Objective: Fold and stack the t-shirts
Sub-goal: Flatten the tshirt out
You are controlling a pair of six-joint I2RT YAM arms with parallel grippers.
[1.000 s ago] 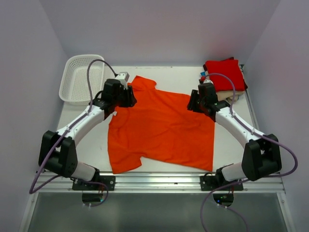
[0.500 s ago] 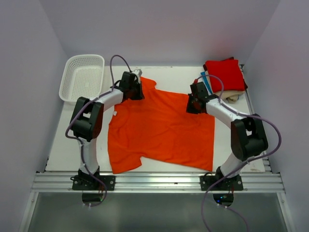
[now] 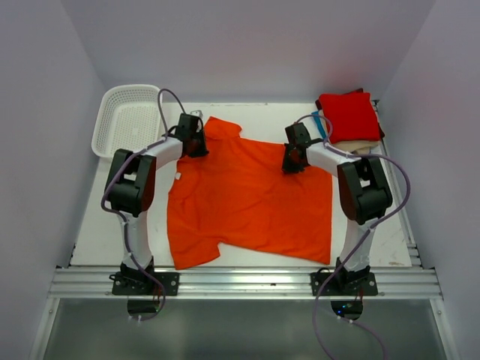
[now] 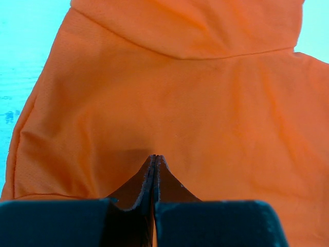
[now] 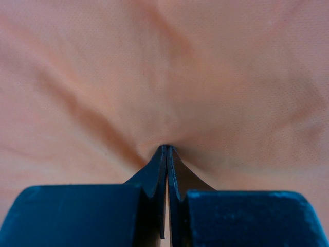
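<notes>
The orange t-shirt (image 3: 251,199) lies spread flat on the white table, with one sleeve at the back left and one at the front left. My left gripper (image 3: 199,148) is shut with its tips on the shirt's shoulder by the back sleeve; in the left wrist view (image 4: 155,157) the jaws are closed on orange cloth (image 4: 205,92). My right gripper (image 3: 289,165) is shut on the shirt's back right part, in from the edge; in the right wrist view (image 5: 167,147) creases in the cloth (image 5: 216,77) run to the closed tips. A folded red shirt (image 3: 349,116) tops a stack with blue (image 3: 321,126) and beige (image 3: 360,145) shirts at the back right.
A white mesh basket (image 3: 127,120) stands at the back left corner. Walls close in the table on three sides. A metal rail (image 3: 240,279) with both arm bases runs along the near edge.
Both arms have folded up, elbows raised, and the grippers have come down onto the shirt's back part. The shirt itself has barely shifted.
</notes>
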